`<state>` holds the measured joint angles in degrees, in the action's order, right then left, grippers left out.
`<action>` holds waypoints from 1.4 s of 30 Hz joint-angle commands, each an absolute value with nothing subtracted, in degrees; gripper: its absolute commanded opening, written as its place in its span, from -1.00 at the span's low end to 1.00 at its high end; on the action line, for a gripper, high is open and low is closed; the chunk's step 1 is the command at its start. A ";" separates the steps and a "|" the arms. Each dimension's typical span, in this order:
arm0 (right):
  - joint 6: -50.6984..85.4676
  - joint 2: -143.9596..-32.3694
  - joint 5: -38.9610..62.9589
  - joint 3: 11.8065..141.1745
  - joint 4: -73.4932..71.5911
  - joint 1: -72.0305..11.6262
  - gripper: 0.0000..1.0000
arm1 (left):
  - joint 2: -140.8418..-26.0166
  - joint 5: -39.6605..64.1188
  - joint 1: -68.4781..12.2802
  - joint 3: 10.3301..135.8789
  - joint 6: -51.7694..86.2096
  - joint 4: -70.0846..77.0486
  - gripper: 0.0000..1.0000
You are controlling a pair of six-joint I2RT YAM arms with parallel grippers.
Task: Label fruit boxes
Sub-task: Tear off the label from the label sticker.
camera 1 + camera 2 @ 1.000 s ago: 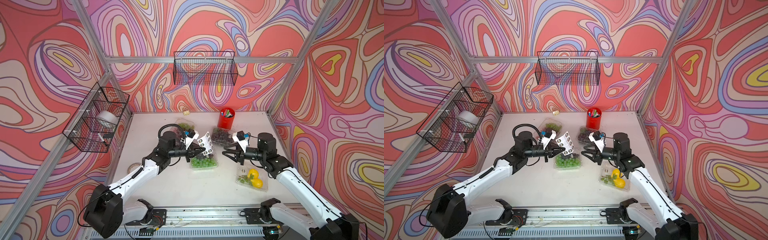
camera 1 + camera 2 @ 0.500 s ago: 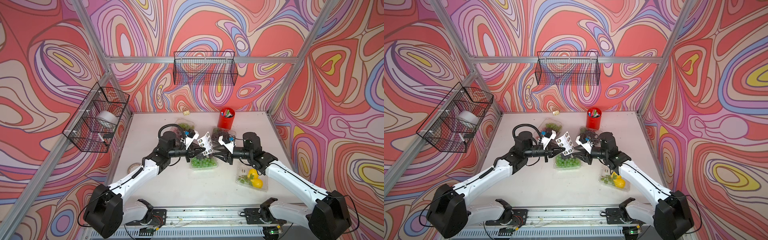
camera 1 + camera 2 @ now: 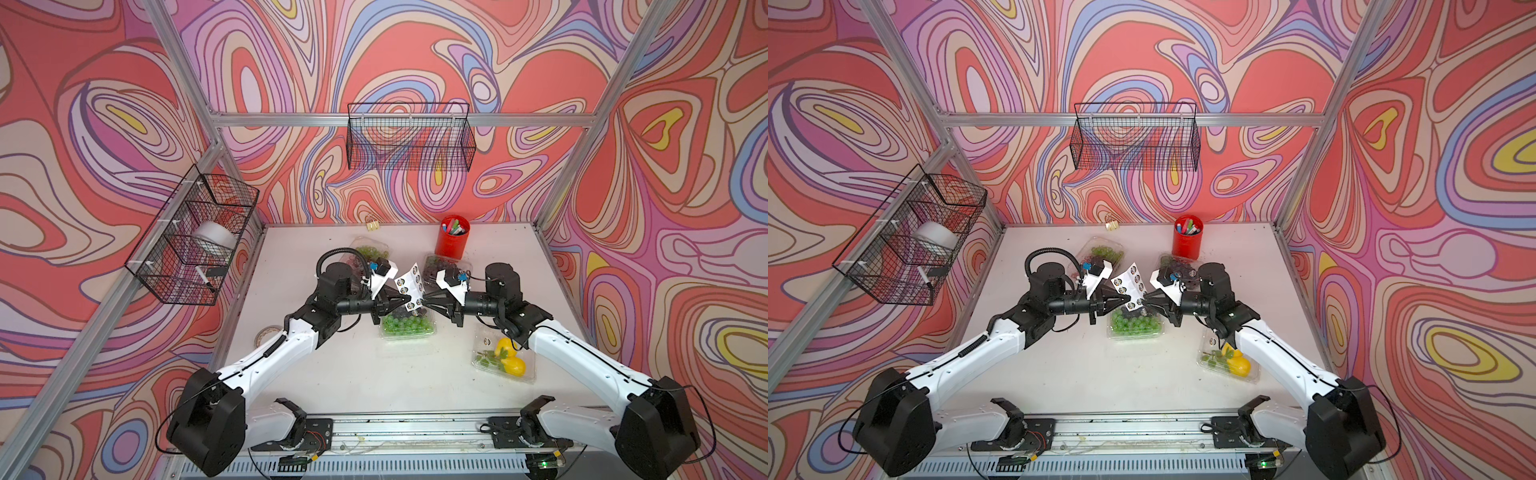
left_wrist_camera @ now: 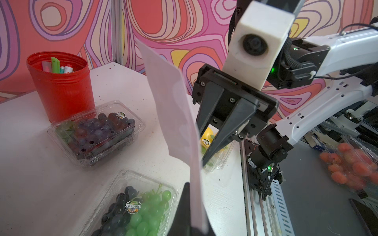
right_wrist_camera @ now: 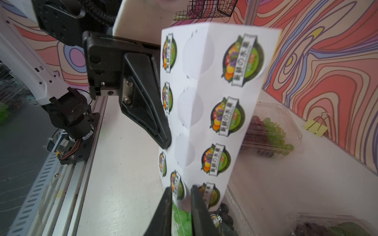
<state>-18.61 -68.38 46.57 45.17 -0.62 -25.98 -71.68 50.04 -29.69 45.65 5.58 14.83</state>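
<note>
Four clear plastic clamshell fruit boxes point(image 3: 370, 250) on the white surface point(image 3: 332, 374): three grape boxes point(image 3: 409, 328), one lemon box point(image 3: 505, 361). One red plastic pen cup point(image 3: 453, 243), one white sheet of round stickers point(image 3: 409, 284), one yellow binder clip point(image 3: 372, 225), two black wire baskets point(image 3: 409, 143), one left hand point(image 3: 405, 300), one right hand point(image 3: 424, 301).

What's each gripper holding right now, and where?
Left gripper pinches the sticker sheet at its side edge. Right gripper's fingers straddle the sheet's lower edge, not yet shut.

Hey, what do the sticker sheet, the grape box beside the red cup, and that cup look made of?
Sticker sheet: thin white paper, it seems, with a smooth backing; it creases and curls.
Grape box: clear, glossy thin plastic; the fruit shows through and the ribbed walls glint.
Red cup: probably opaque moulded plastic, slightly shiny, with threaded-looking ridges at the rim.
</note>
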 commanded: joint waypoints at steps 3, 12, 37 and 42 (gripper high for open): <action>-18.02 -69.38 48.67 46.32 -1.77 -26.57 -0.70 | -71.59 50.40 -30.06 46.15 5.01 15.38 -1.00; -17.49 -69.64 49.89 46.32 -2.50 -26.73 -0.82 | -71.63 49.78 -30.06 46.20 5.03 15.24 -1.00; -9.74 -69.52 47.51 47.04 -2.09 -28.18 -1.00 | -71.54 34.38 -30.06 48.61 5.00 4.89 -1.00; 4.04 -77.89 41.15 54.28 1.09 -28.20 -1.00 | -70.52 26.72 -27.56 49.33 8.29 -0.24 -1.00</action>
<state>-5.34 -74.13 45.93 50.39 -1.48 -27.83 -71.64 32.51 -29.10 47.99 6.07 4.45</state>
